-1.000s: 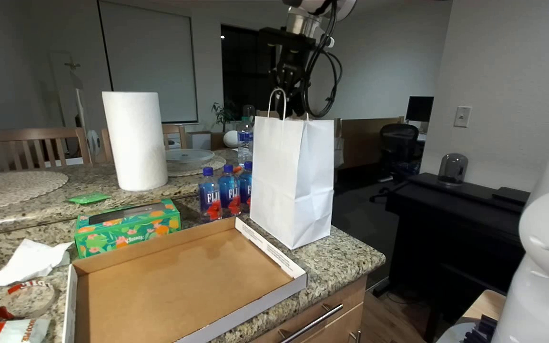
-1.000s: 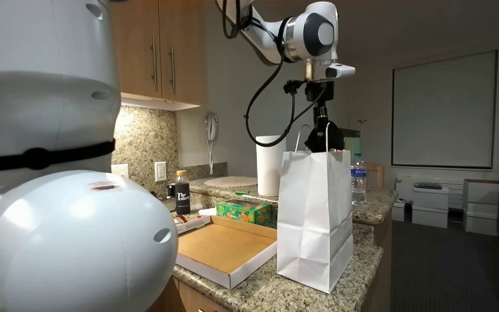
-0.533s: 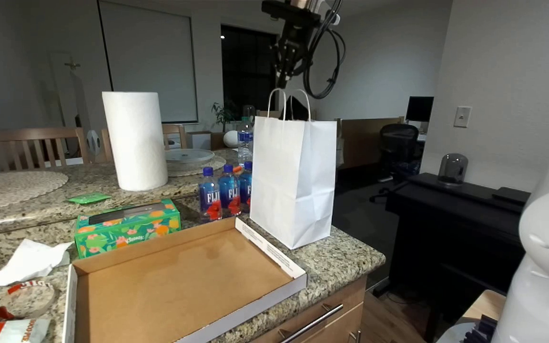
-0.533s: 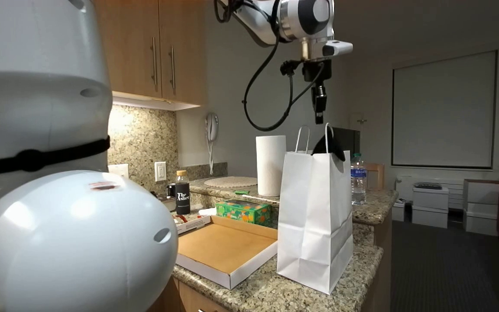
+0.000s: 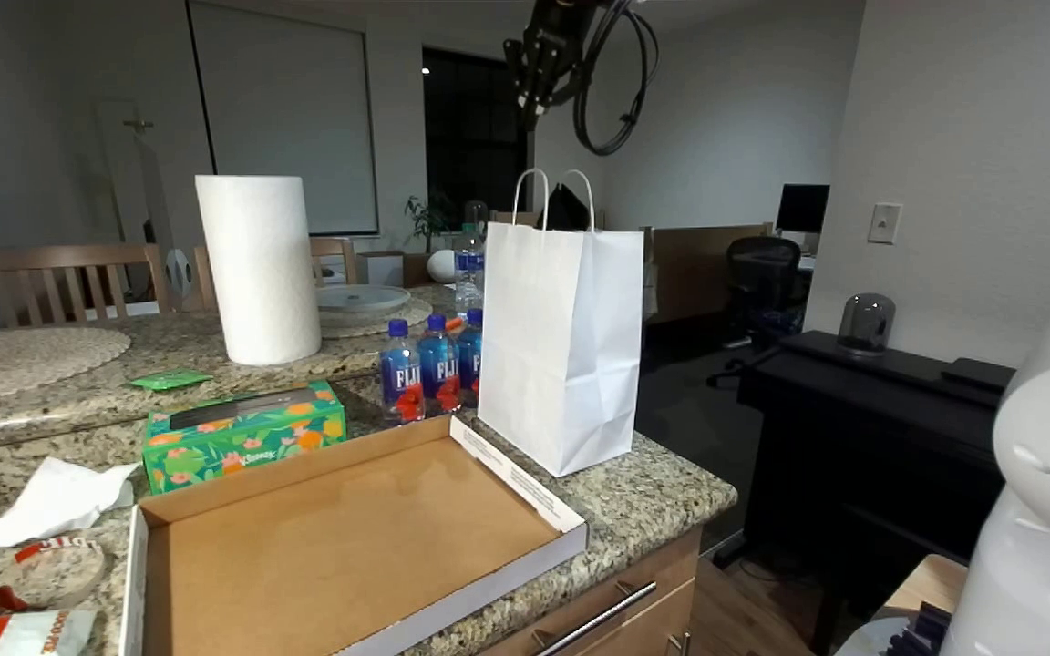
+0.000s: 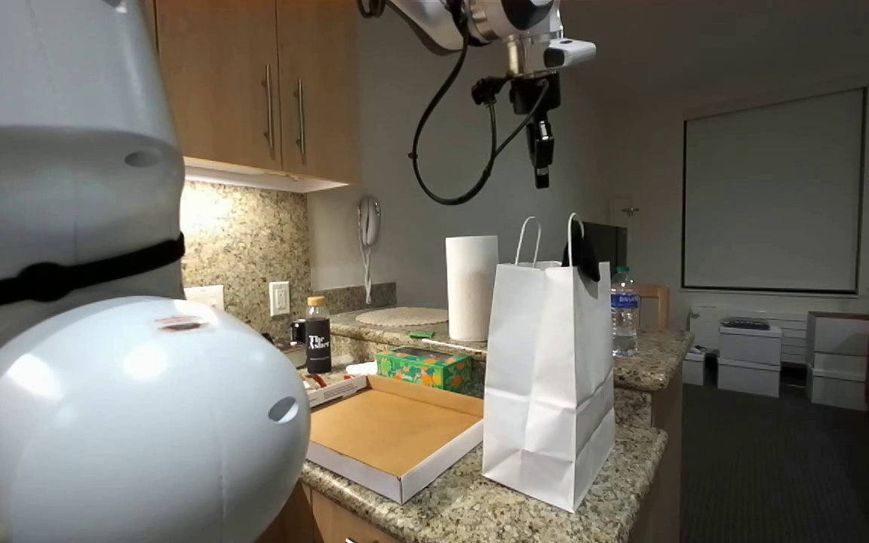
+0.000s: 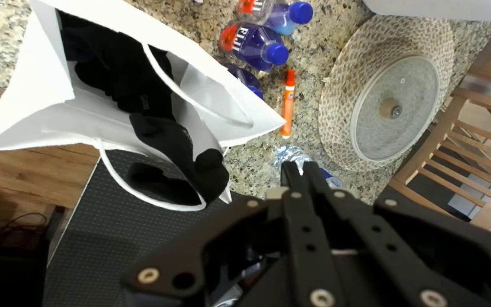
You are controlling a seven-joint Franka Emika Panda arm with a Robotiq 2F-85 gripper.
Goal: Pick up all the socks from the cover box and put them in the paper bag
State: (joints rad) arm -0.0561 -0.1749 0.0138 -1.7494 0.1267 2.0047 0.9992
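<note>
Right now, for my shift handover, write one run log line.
tall white paper bag: upright | black fabric socks: inside, some over rim | shallow brown cardboard tray: no socks visible | black two-finger gripper: shut, empty

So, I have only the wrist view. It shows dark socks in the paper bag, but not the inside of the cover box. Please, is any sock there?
Observer: In both exterior views I see none in the cover box, though one corner is hidden or cut off.
Operator: Thank you. And how high are the jaws?
Observer: They hang higher than the paper bag, with a gap between.
Operator: Does the bag stand straight?
Observer: Yes, it stands upright on the granite counter.
</note>
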